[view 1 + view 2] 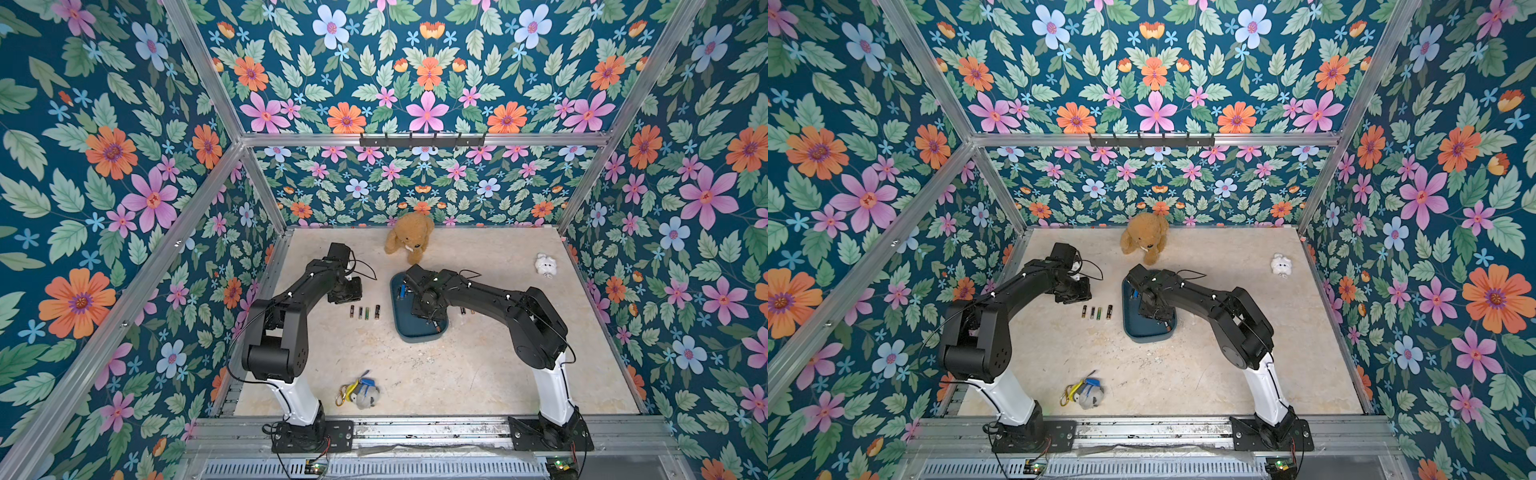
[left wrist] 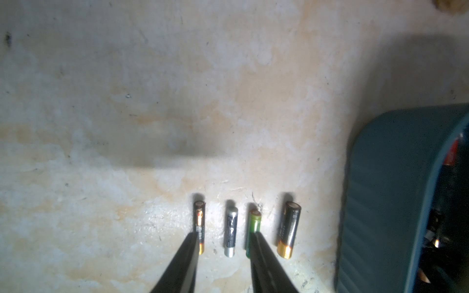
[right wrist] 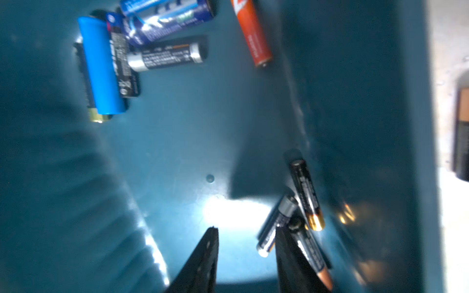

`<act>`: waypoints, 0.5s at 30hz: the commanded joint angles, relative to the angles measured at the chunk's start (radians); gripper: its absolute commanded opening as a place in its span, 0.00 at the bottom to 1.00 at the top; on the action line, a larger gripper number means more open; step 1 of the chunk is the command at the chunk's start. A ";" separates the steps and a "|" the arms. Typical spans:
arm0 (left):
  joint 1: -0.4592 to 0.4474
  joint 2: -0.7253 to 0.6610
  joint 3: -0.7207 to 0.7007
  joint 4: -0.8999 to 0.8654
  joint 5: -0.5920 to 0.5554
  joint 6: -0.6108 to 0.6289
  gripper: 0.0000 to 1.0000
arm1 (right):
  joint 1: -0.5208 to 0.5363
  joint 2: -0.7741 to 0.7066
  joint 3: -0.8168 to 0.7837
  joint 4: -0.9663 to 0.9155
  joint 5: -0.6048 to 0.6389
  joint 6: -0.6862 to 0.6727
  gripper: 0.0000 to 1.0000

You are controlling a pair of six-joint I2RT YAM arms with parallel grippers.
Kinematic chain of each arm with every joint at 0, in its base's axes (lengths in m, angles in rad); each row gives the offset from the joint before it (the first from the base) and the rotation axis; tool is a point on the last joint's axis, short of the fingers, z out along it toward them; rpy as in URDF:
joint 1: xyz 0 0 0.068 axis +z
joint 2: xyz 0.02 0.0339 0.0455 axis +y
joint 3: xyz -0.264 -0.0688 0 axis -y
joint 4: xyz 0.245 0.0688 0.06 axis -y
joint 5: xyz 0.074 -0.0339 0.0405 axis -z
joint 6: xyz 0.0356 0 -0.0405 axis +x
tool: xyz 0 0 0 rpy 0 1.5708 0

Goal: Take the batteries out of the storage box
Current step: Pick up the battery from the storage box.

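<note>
Four batteries (image 1: 365, 312) (image 1: 1096, 312) lie in a row on the table, left of the storage box (image 1: 415, 332) (image 1: 1146, 332). My left gripper (image 2: 224, 234) hovers open over this row; its fingers straddle the silver-black cell (image 2: 231, 232) without touching it. My right gripper (image 3: 246, 229) is inside the storage box (image 3: 177, 152), open with nothing between its fingers. Three black batteries (image 3: 305, 192) lie against one finger by the box wall. A blue cell (image 3: 101, 66), a red one (image 3: 252, 33) and several dark ones lie further in.
A brown teddy bear (image 1: 409, 239) sits just behind the box. A small white plush (image 1: 545, 264) is at the back right. A keychain bundle with a yellow carabiner (image 1: 359, 390) lies near the front. Two more batteries (image 1: 467, 310) lie on the table right of the box.
</note>
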 commanded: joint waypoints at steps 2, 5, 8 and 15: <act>-0.002 0.003 0.002 0.006 0.013 0.008 0.40 | 0.001 0.009 0.000 -0.023 0.012 0.010 0.43; -0.004 0.004 -0.002 0.008 0.013 0.007 0.39 | 0.002 0.013 -0.006 -0.016 0.004 0.007 0.43; -0.004 0.006 -0.002 0.005 0.011 0.011 0.39 | -0.001 0.013 -0.016 -0.007 -0.003 0.006 0.43; -0.004 0.003 0.001 0.000 0.007 0.011 0.39 | -0.008 0.017 -0.012 0.009 -0.026 -0.009 0.41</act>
